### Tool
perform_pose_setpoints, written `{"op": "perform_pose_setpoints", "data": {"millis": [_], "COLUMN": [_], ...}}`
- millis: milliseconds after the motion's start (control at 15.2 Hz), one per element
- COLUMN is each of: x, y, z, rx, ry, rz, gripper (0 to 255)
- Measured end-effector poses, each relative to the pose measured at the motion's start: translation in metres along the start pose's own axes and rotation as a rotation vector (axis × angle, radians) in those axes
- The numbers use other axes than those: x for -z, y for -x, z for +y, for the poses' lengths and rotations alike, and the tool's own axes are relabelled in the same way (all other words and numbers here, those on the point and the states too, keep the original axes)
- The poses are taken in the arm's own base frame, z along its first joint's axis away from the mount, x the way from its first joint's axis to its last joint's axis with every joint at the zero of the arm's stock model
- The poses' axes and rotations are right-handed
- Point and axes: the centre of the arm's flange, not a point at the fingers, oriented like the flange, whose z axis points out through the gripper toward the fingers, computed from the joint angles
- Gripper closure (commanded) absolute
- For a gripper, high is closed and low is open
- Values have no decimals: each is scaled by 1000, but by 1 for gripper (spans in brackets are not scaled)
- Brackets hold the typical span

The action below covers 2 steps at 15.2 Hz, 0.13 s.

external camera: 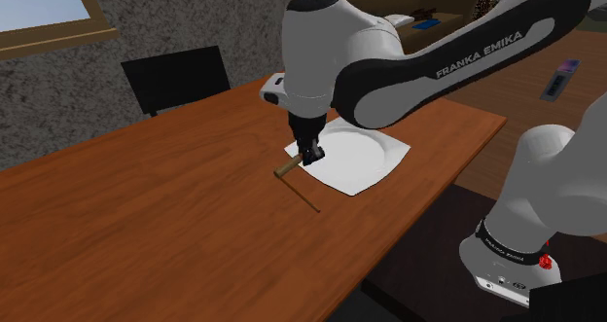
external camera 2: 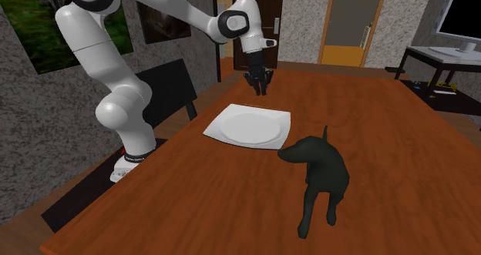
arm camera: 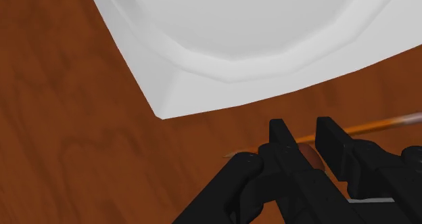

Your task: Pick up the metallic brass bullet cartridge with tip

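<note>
Pincer (arm camera: 306, 133) clasped the cartridge (arm camera: 365, 127); in the shoulder view it slanted toward lower left. Second exterior view showed a dog (external camera 2: 320, 169).

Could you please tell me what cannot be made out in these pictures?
Cartridge: in the wrist view one end shows between the fingers, the other hides behind the gripper.
Plate: in the shoulder view its far corner hides behind the arm.
</note>
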Motion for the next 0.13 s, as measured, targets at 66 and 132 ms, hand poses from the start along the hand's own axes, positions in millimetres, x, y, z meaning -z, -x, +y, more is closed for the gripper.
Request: {"op": "perform_pose_setpoints", "data": {"millis": [66,132], "x": [6,9], "y": [0,0], "z": [1,2], "rx": [0,0], "ry": [0,0], "rz": [0,0], "gripper": [255,255]}}
